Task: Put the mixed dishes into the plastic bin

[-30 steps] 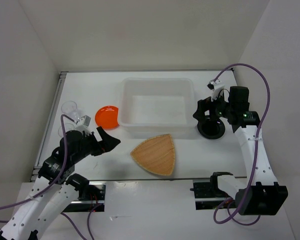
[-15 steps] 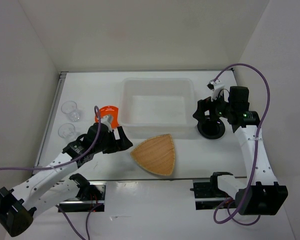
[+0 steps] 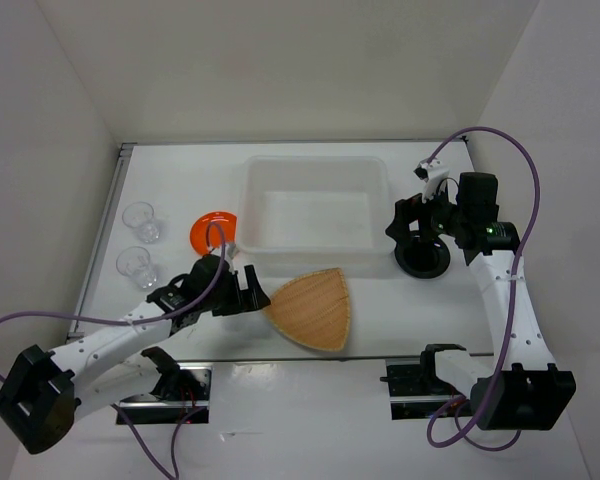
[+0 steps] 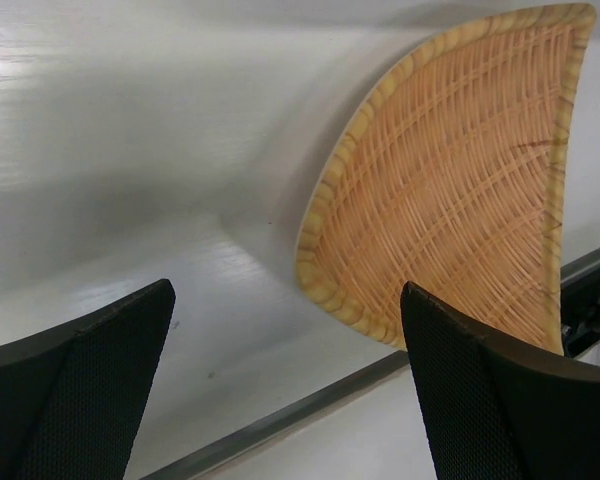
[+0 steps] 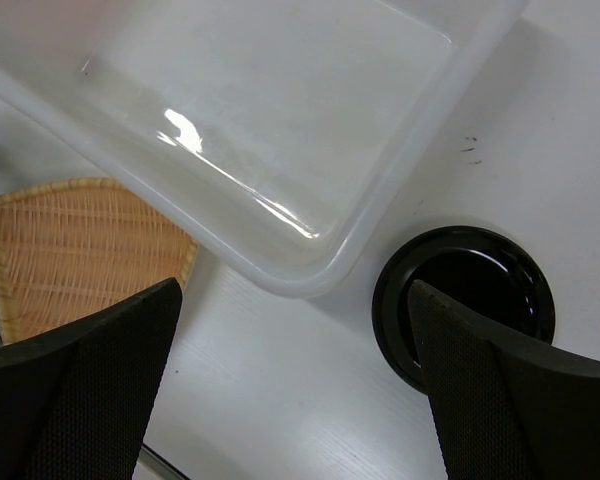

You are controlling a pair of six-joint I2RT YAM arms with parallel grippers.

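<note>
Woven plate [image 3: 310, 308] is the closest thing to the front edge of the table [image 3: 180, 180], lying flat, just in front of the bin's near wall. Left gripper [image 3: 252, 293] is low and right next to that plate's left corner, jaws spread wide with nothing in them; from the wrist cam the plate's corner sits out ahead between the two fingers, not pinched. A bit further back on the left there's one clear cup [image 3: 133, 263], upright, with the second cup [image 3: 140, 219] just behind it. Over on the right the black plate [image 3: 423, 260] sits on the table just off the bin's right front corner, and the right gripper [image 3: 420, 235] hangs over it with jaws released wide too, holding nothing. Can't tell if it touches the plate. Orange plate [image 3: 213, 231] is by the bin's left side. Bin [image 3: 316, 161] is furthest back, middle of the table, with no dishes in it.
</note>
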